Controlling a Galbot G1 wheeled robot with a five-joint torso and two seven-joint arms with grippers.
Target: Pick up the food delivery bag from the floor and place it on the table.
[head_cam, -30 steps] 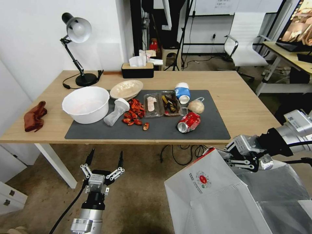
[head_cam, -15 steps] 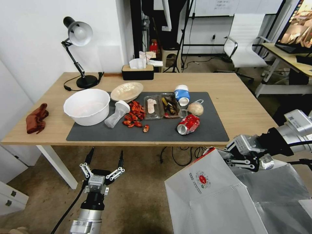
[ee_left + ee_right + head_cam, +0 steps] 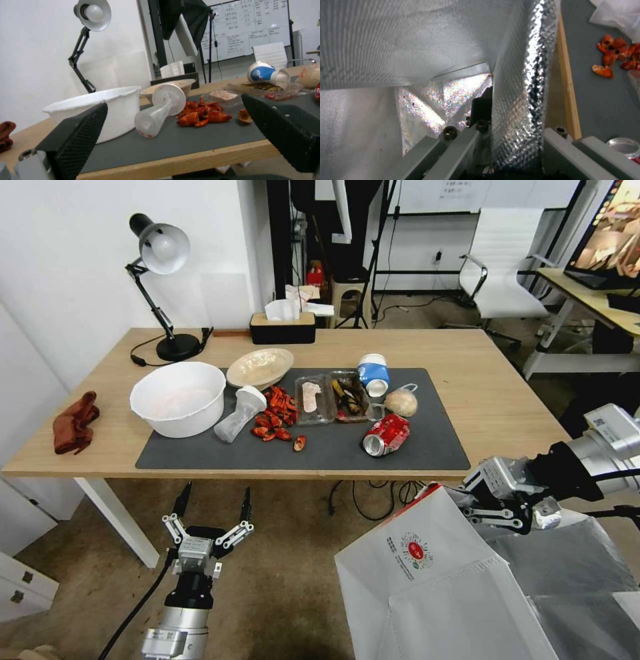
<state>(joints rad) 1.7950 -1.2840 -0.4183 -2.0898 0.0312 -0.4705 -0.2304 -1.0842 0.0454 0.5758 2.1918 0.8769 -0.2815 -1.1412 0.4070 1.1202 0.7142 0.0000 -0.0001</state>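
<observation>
Nearest the robot, the food delivery bag (image 3: pixel 453 593) hung tilted in the lower right of the head view, its white face with the small round red logo (image 3: pixel 416 549) turned toward the camera and its silver foil lining open behind. The right gripper (image 3: pixel 467 500) held it at the upper rim; in the right wrist view one finger (image 3: pixel 481 107) lay inside against the foil wall (image 3: pixel 516 100), so the fingers were closed on the bag's edge with the paper pinched between them. The rim sat just below and in front of the near edge of the table (image 3: pixel 520 400), not yet over it.

The left gripper (image 3: pixel 212 507) hovered at about table height before the table's left half, its fingers spread wide and holding nothing.

Judged from this, the step in hand was the lift and carry onto the table. To do it well, the bag likely needed raising until its base would clear the table edge before any forward travel, since a single pinch on a thin paper wall could tear or slip if the base caught. The bare wood at the table's right end looked the safest landing, as the dark mat (image 3: pixel 427 453) beyond held a crushed red can (image 3: pixel 387 433), trays, shrimp shells (image 3: pixel 277 413) and a white bowl (image 3: pixel 179 397).
</observation>
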